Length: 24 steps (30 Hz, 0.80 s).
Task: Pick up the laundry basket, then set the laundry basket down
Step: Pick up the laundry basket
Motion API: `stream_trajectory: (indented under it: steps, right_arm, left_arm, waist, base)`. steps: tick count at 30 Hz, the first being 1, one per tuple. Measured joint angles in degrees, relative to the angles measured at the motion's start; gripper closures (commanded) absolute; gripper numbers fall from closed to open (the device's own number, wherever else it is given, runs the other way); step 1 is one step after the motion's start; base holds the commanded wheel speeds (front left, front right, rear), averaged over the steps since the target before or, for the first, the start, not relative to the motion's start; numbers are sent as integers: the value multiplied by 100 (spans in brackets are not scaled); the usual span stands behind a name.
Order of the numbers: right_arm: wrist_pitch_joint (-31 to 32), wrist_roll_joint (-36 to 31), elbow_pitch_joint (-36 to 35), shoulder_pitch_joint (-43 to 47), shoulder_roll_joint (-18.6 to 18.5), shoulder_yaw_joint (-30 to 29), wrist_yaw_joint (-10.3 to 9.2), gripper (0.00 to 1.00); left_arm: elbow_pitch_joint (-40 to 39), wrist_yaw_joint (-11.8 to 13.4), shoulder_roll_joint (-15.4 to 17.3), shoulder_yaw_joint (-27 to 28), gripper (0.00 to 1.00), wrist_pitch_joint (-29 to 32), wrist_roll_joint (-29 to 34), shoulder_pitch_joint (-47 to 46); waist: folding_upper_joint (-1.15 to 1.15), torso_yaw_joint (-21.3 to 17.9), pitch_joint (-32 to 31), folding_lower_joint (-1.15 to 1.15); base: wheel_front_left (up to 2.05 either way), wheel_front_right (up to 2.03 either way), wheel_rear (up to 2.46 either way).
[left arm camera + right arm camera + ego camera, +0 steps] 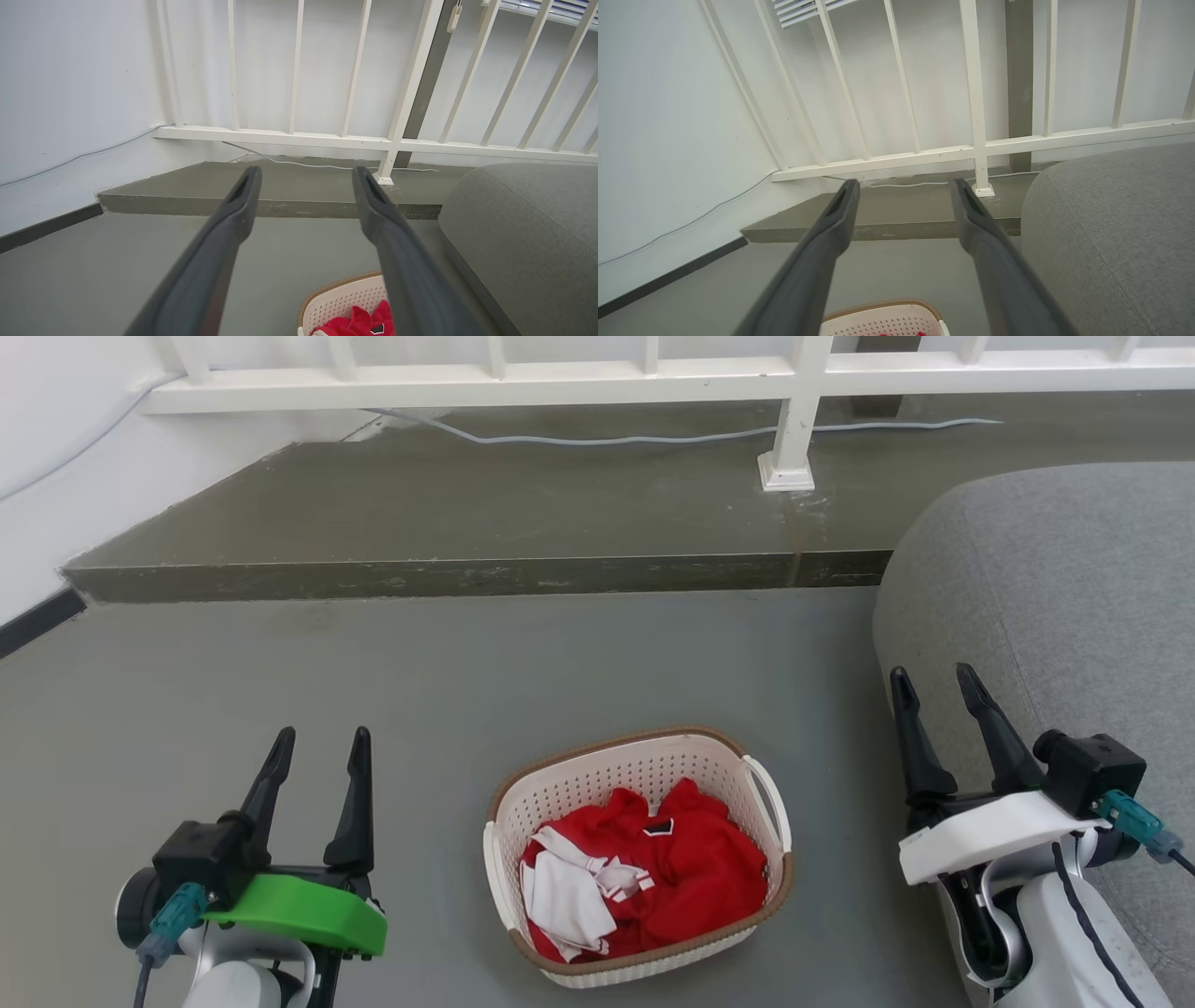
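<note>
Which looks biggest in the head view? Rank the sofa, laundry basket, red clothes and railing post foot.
1. sofa, cut off at the picture's edge
2. laundry basket
3. red clothes, inside the basket
4. railing post foot; farther off, so real size unsure

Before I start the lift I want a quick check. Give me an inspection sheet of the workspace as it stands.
Surface: grey floor; the basket stands on it.
Job's things: laundry basket upright between the two hands, holding red clothing and a white garment.
Clutter: nothing seen.
Hands: left hand open; right hand open; both apart from the basket.
Cables: pale cable along the raised step; teal plug at the left wrist, another at the right.
Surroundings: white railing behind the step; grey cushion on the robot's right.
</note>
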Motion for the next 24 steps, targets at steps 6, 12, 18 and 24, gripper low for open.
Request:
stream_trajectory:
  steps: [6,12,18,24]
  right_arm:
    - [0,-40,0,-1,12,-7,46,0]
    - [-1,-42,-27,-8,27,-13,52,0]
    - [-1,-83,-97,-80,40,-54,53,0]
    - [-3,-86,-214,-255,44,-67,80,0]
  left_arm:
    - [10,-15,-5,51,0,0,0,0]
    - [-1,-16,-13,57,0,0,0,-2]
    - [-27,-60,-22,47,0,0,0,-177]
    - [-23,-63,-30,42,0,0,-25,-293]
  waist:
    - [0,-33,22,0]
    - [0,-86,159,0]
    - [0,-127,388,0]
    - [0,-161,704,0]
  base:
    - [0,0,0]
    - [0,0,0]
    - [0,0,0]
    - [0,0,0]
